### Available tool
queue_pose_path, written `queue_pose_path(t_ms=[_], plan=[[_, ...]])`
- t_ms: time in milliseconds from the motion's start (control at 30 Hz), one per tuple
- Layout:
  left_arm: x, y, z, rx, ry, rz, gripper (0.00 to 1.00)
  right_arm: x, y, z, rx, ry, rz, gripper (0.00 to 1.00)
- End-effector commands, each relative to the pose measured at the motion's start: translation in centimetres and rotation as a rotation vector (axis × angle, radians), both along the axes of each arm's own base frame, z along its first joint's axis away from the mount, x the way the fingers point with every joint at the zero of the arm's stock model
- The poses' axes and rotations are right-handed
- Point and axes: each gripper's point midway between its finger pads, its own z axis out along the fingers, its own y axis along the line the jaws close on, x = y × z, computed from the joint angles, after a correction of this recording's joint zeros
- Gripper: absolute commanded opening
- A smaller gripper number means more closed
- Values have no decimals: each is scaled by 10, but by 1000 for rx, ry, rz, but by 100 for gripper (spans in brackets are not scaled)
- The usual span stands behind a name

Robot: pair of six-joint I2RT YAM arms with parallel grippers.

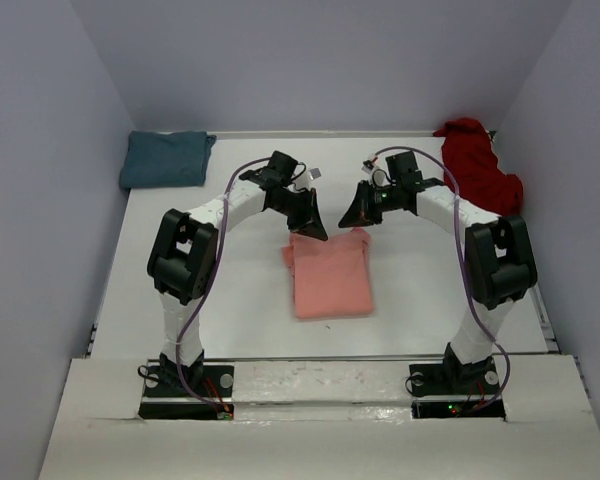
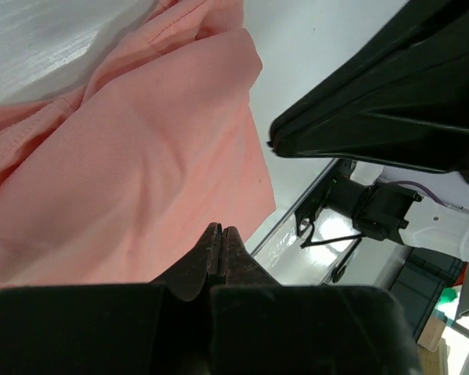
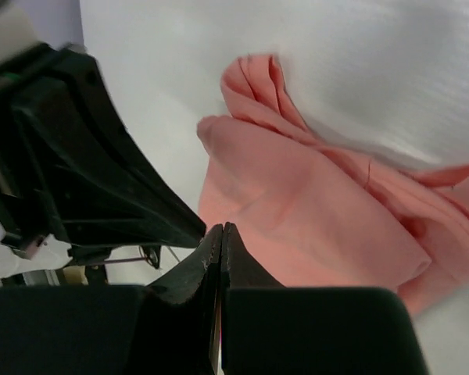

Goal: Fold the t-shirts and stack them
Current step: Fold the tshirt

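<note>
Above the salmon-pink shirt (image 1: 330, 275), I hold left gripper (image 1: 311, 228) and right gripper (image 1: 357, 216) clenched, seemingly empty; a pinched hem would drag the fold open.

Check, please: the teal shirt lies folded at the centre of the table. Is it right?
No. Folded at the table centre is the salmon-pink shirt; the teal shirt lies in the far left corner. The top external view shows it.
</note>
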Motion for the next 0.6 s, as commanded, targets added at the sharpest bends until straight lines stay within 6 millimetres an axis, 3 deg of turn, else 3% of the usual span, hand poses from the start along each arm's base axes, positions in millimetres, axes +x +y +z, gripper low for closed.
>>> queue_pose_path(t_ms=[0,233,333,567], plan=[[-9,2,13,-32,-16,-34,0,-27,-7,-18,-4,83,32,0],[-11,3,1,-20,-9,-51,0,-36,-4,-28,22,143,56,0],[-13,9,-26,28,17,-49,0,-39,-3,-47,25,194,68,0],[-14,14,-56,64,33,-35,0,-41,-2,-66,29,232,77,0]])
